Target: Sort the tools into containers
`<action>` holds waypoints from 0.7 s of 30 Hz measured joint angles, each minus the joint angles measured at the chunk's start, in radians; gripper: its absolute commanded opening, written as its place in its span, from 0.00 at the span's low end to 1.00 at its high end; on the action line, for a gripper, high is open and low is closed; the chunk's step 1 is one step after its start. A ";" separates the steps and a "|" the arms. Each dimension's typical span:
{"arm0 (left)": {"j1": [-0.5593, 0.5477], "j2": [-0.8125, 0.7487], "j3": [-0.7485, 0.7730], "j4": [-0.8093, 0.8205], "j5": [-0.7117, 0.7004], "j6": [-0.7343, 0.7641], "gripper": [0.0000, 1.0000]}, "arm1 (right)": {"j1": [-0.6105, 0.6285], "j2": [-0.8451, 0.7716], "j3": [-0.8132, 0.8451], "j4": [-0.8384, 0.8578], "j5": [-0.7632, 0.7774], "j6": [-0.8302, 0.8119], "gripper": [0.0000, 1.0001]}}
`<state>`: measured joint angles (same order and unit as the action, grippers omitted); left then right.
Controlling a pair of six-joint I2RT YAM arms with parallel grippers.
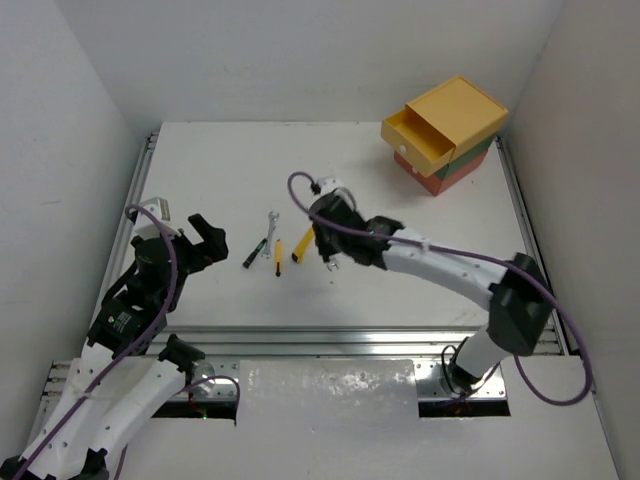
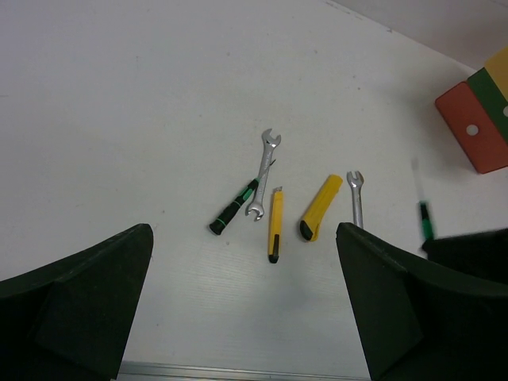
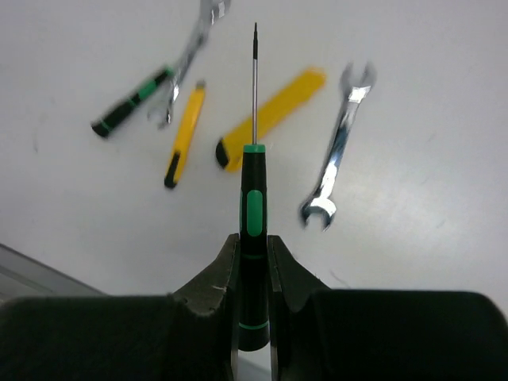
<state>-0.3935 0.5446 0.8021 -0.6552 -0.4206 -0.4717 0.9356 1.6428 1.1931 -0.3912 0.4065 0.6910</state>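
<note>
Two fingers of right gripper pinch black-and-green-handled screwdriver low on handle, shaft forward, apparently lifted for carry. Flat yellow cutter, silver wrench lie just beyond. Left gripper wide, empty. Yellow top drawer open far right, ready to receive.

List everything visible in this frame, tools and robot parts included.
wrenches: two, silver, mid-table, one against the loose screwdriver, one right of the cutters
loose screwdriver: one, black-green, mid-table
narrow yellow-black cutter: one, mid-table
wide cutter: one, yellow, mid-table
held screwdriver: one, black-green, above the table
drawer stack: one, yellow over green over red-orange, far right; top drawer pulled out
left gripper: open, empty
right gripper: shut on the held screwdriver
</note>
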 measured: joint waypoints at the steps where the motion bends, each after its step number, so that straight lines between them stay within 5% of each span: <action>1: 0.000 0.000 0.000 0.000 0.000 0.000 1.00 | -0.045 -0.050 0.010 0.017 -0.064 -0.084 0.07; 7: 0.000 -0.004 0.000 0.000 0.000 0.000 1.00 | -0.369 -0.080 0.261 0.008 -0.168 -0.544 0.02; 12: 0.000 -0.004 0.000 0.000 0.000 0.000 1.00 | -0.503 0.036 0.494 -0.004 -0.148 -0.887 0.00; 21: 0.000 -0.003 0.000 0.000 -0.001 0.000 1.00 | -0.674 0.252 0.717 -0.051 -0.135 -1.139 0.07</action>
<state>-0.3935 0.5415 0.8021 -0.6552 -0.4213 -0.4717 0.2615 1.8946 1.9102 -0.4419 0.2718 -0.4477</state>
